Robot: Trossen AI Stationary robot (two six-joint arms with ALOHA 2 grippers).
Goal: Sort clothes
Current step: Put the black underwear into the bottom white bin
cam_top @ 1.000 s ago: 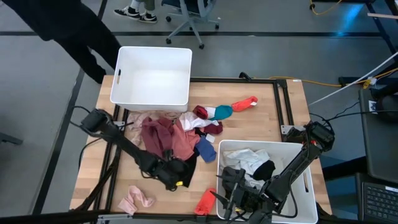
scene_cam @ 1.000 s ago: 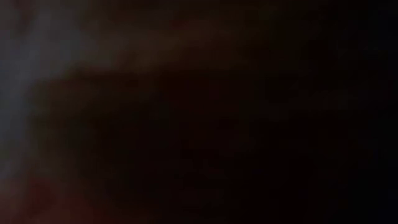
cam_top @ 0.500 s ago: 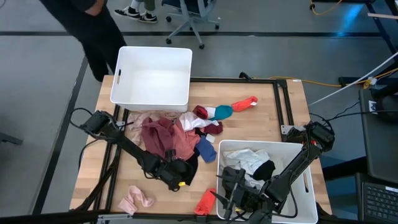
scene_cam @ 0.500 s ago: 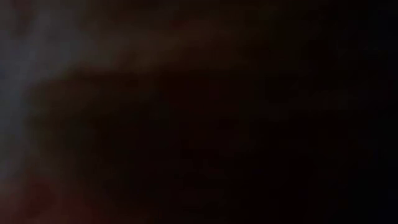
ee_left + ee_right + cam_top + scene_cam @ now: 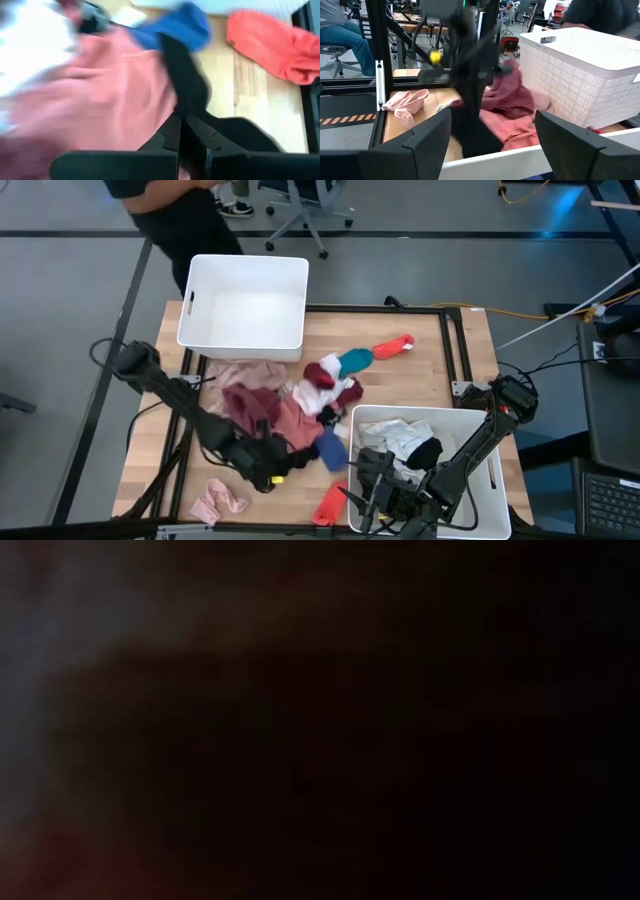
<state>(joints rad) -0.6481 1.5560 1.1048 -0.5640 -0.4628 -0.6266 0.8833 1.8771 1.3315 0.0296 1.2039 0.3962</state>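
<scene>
Now the left gripper (image 5: 268, 470) is clenched on a black garment (image 5: 187, 85) beside the pink shirt (image 5: 120, 95), probably to lift it free for sorting; the right gripper (image 5: 385, 490) waits spread wide over the bin (image 5: 500, 480).

Soft matt cloth garments (image 5: 285, 405), pale wood table top (image 5: 440, 350) with visible grain, white plastic bin (image 5: 580, 75) with finely textured wall, matt black left gripper (image 5: 182, 132) fingers

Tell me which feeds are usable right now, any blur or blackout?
High view: evenly lit, sharp. Low view: almost black, nothing readable. Left wrist view: smeared by motion blur, though the left gripper shows shut on a black garment. Right wrist view: the left arm blurred; the white bin crisp.
</scene>
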